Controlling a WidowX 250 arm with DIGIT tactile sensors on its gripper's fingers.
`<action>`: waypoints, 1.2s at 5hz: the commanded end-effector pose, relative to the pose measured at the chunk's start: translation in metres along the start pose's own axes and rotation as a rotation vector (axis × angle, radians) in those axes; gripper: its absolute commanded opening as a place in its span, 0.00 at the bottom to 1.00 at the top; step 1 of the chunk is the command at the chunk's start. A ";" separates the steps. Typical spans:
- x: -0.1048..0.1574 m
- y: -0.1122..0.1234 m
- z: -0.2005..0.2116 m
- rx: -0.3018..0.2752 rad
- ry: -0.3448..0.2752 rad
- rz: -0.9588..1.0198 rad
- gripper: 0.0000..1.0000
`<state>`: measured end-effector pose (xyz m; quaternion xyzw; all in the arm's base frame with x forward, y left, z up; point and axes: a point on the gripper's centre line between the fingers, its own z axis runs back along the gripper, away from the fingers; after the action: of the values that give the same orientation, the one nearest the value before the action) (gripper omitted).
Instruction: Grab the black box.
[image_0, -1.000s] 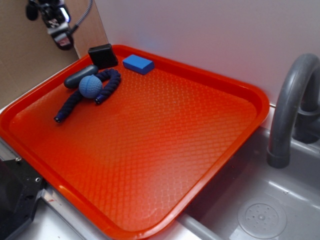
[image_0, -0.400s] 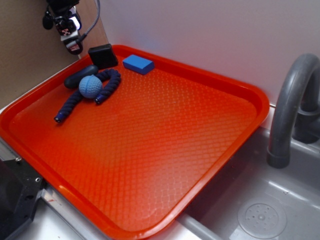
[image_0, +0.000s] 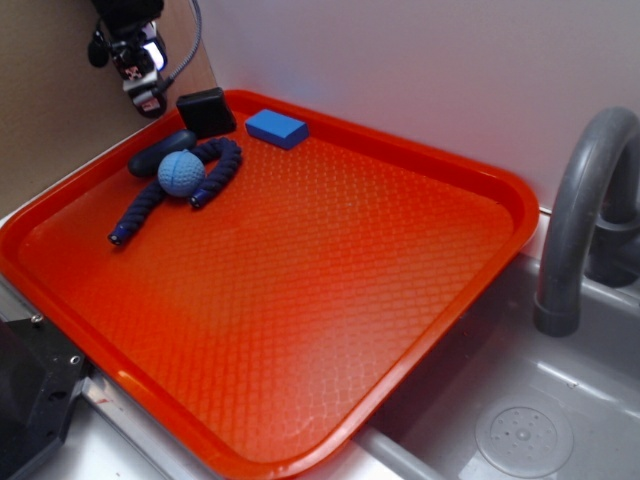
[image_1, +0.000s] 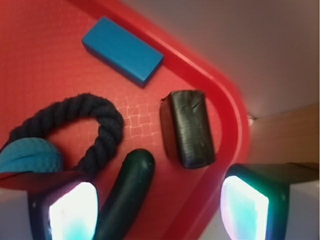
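Tool hovering above the tray's far left corner, jaws spread wide with nothing between them, in the wrist view one pad low left, the other low right. Black box just ahead, lying against the raised rim of the red tray, near the dark capsule and blue block. Approach seemingly near done; descent, closing and lift all left. No brand, label or writing legible anywhere

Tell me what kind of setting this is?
Likely a toy kitchen sink mock-up for robot tests. A grey faucet stands over a grey sink with a moulded drain, and an orange tray beside it holds the black box and small toys.
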<state>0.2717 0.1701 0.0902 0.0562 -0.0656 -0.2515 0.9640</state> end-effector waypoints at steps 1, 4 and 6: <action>0.037 0.024 -0.010 0.056 0.003 -0.036 1.00; 0.042 0.025 -0.033 0.034 0.026 -0.050 1.00; 0.040 0.002 -0.068 -0.022 0.085 -0.015 0.28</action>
<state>0.3108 0.1673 0.0293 0.0545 -0.0230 -0.2507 0.9662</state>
